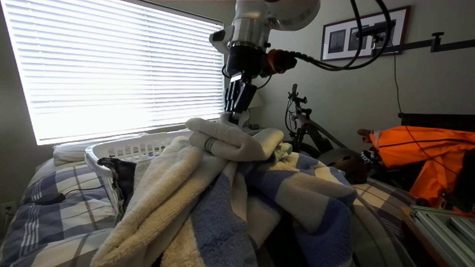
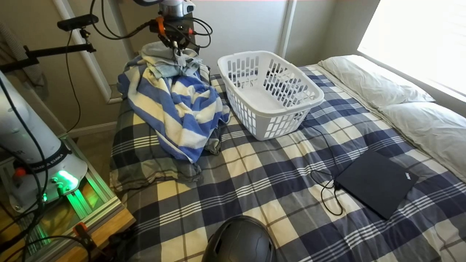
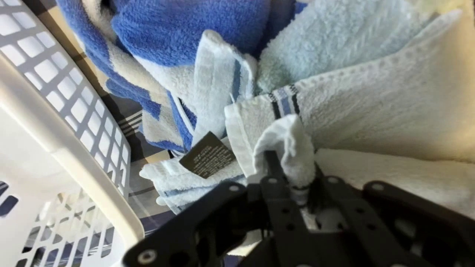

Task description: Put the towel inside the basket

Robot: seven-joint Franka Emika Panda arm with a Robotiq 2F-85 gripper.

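Towel (image 1: 233,139): over striped blanket (image 2: 182,109)
Jaws: pinching towel
Basket (image 2: 269,114): near far edge of bed (image 2: 262,182), in an exterior view

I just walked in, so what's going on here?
A white robot arm has a fold of a soft cream terry towel pinched in its black pincer. Beneath lies a heaped blue-and-cream striped blanket. Beside that stands a white, slotted plastic laundry basket; the towel is not inside yet.
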